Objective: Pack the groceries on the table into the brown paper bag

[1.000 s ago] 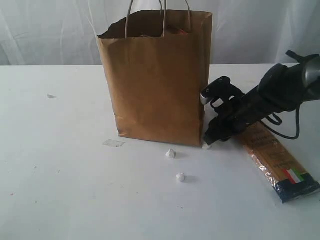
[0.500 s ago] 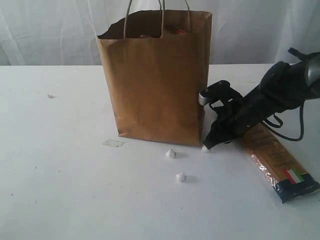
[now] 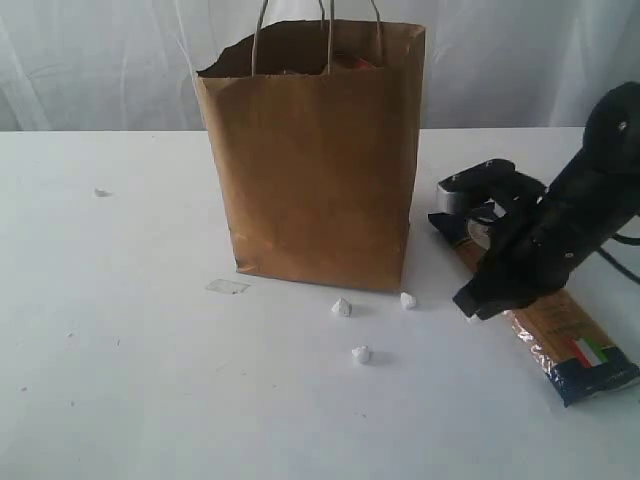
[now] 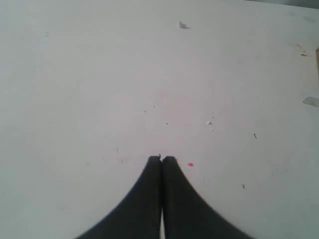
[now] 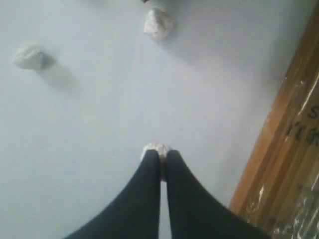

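Observation:
The brown paper bag (image 3: 315,160) stands upright on the table (image 3: 130,330), and a bit of something reddish shows at its rim. The long spaghetti packet (image 3: 560,335) (image 5: 291,149) lies flat to the bag's right. My right gripper (image 3: 470,308) (image 5: 160,153) hovers low beside the packet's near edge, shut on a small white crumb (image 5: 157,148) at its tips. My left gripper (image 4: 161,158) is shut with nothing in it, over bare tabletop (image 4: 99,74), and does not show in the exterior view. No other groceries show.
Three white crumbs (image 3: 342,306) (image 3: 361,354) (image 3: 407,299) lie in front of the bag, two of them in the right wrist view (image 5: 158,22) (image 5: 30,56). A scrap of clear tape (image 3: 227,287) lies by the bag's left corner.
My right gripper closed at the bag's lower right corner, then drew back rightward to the spaghetti packet's side. One crumb stays by the bag corner. The left gripper has not changed.

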Tool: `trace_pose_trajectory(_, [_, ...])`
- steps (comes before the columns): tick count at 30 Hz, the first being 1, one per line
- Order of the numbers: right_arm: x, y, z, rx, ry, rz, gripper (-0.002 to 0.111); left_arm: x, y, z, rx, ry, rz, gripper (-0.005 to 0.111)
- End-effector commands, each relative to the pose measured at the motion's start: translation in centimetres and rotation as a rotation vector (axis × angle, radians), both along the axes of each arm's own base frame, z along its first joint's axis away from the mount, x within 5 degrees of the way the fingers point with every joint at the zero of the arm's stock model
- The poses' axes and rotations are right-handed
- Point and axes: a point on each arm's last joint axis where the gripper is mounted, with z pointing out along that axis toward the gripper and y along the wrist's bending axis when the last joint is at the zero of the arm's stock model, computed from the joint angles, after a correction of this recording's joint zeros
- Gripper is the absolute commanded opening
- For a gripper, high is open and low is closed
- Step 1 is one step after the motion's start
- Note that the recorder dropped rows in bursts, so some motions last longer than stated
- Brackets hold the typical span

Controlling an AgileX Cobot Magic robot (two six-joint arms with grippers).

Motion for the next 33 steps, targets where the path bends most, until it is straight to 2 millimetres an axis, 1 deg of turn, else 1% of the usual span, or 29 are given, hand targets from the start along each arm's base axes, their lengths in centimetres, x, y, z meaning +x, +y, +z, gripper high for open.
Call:
trace_pose_trajectory(1, [-3.2,-0.1,5.8,0.097,-0.073,-0.022,0.0,0.0,0.0,0.1,-0.008,-0.017,0.004,0.0])
trace_pose_trajectory(2, [-3.9,0.0,7.3,0.141,-0.103,-0.029,0.0,0.0,0.0,0.2,-0.008,-0.019,0.004,0.0])
trace_pose_trajectory(4, [-5.7,0.3,11.3,0.255,-0.203,-0.04,0.0,0.0,0.0,0.2,-0.008,-0.019,0.004,0.0])
trace_pose_trajectory(5, [-6.5,0.5,13.6,0.329,-0.27,-0.041,0.0,0.0,0.0,0.2,-0.008,-0.019,0.004,0.0])
trace_pose_trajectory(7, [-7.1,0.8,16.3,0.417,-0.336,-0.045,0.0,0.0,0.0,0.2,-0.008,-0.019,0.004,0.0])
trace_pose_trajectory(9, [-7.2,1.5,19.8,0.552,-0.401,-0.046,0.0,0.0,0.0,0.2,-0.008,-0.019,0.004,0.0])
trace_pose_trajectory(10, [-6.9,1.7,20.8,0.589,-0.413,-0.044,0.0,0.0,0.0,0.2,-0.008,-0.019,0.004,0.0])
trace_pose_trajectory(11, [-6.5,2.1,22.5,0.649,-0.441,-0.039,0.0,0.0,0.0,0.2,-0.008,-0.019,0.004,0.0])
trace_pose_trajectory(12, [-6.1,2.3,23.2,0.678,-0.454,-0.04,0.0,0.0,0.0,0.2,-0.008,-0.019,0.004,0.0])
trace_pose_trajectory(13, [-5.3,2.5,24.1,0.716,-0.475,-0.05,0.0,0.0,0.0,0.2,-0.008,-0.019,0.004,0.0])
trace_pose_trajectory(16, [-3.2,3.2,24.4,0.779,-0.485,-0.075,0.0,0.1,0.0,0.3,-0.007,-0.03,0.005,0.0])
trace_pose_trajectory(17, [-2.3,3.6,24.2,0.807,-0.46,-0.081,0.0,0.1,0.0,0.3,-0.007,-0.03,0.005,0.0])
trace_pose_trajectory(19, [-1.0,4.4,23.7,0.806,-0.446,-0.078,0.0,0.1,0.0,0.3,-0.007,-0.03,0.005,0.0])
trace_pose_trajectory(20, [0.0,4.9,23.0,0.796,-0.442,-0.071,0.0,0.1,0.0,0.3,-0.007,-0.03,0.005,0.0])
trace_pose_trajectory(21, [0.5,5.2,22.8,0.789,-0.455,-0.064,0.0,0.1,0.0,0.3,-0.007,-0.03,0.005,0.0])
trace_pose_trajectory(22, [1.4,5.5,22.3,0.773,-0.49,-0.068,0.0,0.1,0.0,0.3,-0.007,-0.03,0.005,0.0])
trace_pose_trajectory(25, [3.4,5.4,21.6,0.741,-0.586,-0.12,0.0,0.1,0.0,0.3,-0.007,-0.03,0.005,0.0])
trace_pose_trajectory(26, [4.1,5.3,21.1,0.724,-0.601,-0.143,0.0,0.1,0.0,0.3,-0.007,-0.03,0.005,0.0])
trace_pose_trajectory(29, [5.0,5.5,19.6,0.674,-0.58,-0.135,0.001,0.1,0.0,0.3,-0.007,-0.03,0.005,0.0])
trace_pose_trajectory(31, [5.3,5.6,19.0,0.668,-0.558,-0.13,0.006,0.1,0.0,0.3,-0.007,-0.03,0.005,0.0])
trace_pose_trajectory(33, [5.5,5.6,18.7,0.659,-0.553,-0.129,0.013,0.1,0.0,0.3,-0.007,-0.032,0.005,0.0])
